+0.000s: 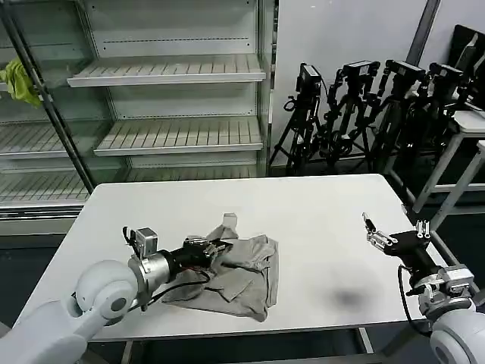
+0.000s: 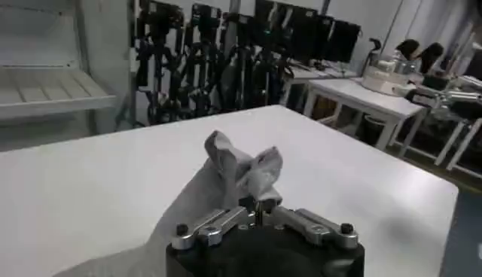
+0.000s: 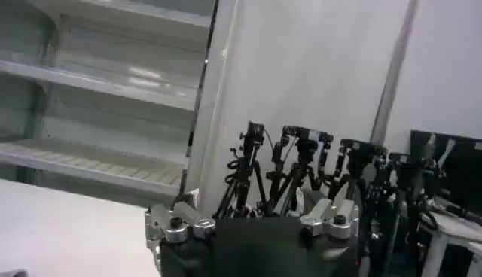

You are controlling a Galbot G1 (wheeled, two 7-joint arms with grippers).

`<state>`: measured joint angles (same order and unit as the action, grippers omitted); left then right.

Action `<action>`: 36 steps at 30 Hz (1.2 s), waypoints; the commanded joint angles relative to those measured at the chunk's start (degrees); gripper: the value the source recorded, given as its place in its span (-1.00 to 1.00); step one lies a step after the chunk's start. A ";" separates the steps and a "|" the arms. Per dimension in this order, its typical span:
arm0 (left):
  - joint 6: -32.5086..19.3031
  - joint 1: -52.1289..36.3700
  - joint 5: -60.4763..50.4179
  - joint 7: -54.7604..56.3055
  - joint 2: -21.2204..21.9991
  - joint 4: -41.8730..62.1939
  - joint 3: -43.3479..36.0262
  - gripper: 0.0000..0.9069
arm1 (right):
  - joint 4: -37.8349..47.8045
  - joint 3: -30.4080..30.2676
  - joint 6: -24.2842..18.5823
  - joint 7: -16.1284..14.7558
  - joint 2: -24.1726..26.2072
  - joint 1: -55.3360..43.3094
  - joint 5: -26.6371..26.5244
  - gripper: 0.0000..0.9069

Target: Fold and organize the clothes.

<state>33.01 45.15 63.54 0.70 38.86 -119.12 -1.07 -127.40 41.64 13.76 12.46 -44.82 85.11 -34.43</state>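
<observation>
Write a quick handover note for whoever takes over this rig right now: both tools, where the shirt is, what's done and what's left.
Left tool: shut on the grey T-shirt, pinching a bunched edge near the front left of the white table.
Right tool: open, above the table's right side, holding nothing.
T-shirt: partly folded on the table, one flap sticking up.
Done: shirt grasped, partly folded.
Left: lay the held part over to finish the fold, set it tidy.
</observation>
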 commanded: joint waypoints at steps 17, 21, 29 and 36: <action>-1.31 -0.21 -1.43 0.26 0.58 -1.87 1.20 1.00 | -0.59 0.23 -0.06 -0.27 -1.69 1.67 0.87 1.00; -1.48 1.41 -1.82 0.19 -2.95 -1.30 5.28 1.00 | -0.46 -1.06 -0.06 -0.26 -1.63 0.20 0.87 1.00; -1.05 13.26 -3.42 0.84 -11.47 2.41 14.73 1.00 | -0.14 -1.60 -0.41 -0.85 -0.34 -1.34 0.12 1.00; -0.58 17.95 -4.86 1.62 -6.53 5.26 16.53 1.00 | -1.66 -1.58 -0.69 -1.05 -1.09 -0.82 0.13 1.00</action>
<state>32.25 55.49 60.02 1.82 32.58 -116.75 9.77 -127.95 40.04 13.15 11.56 -45.83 84.22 -34.18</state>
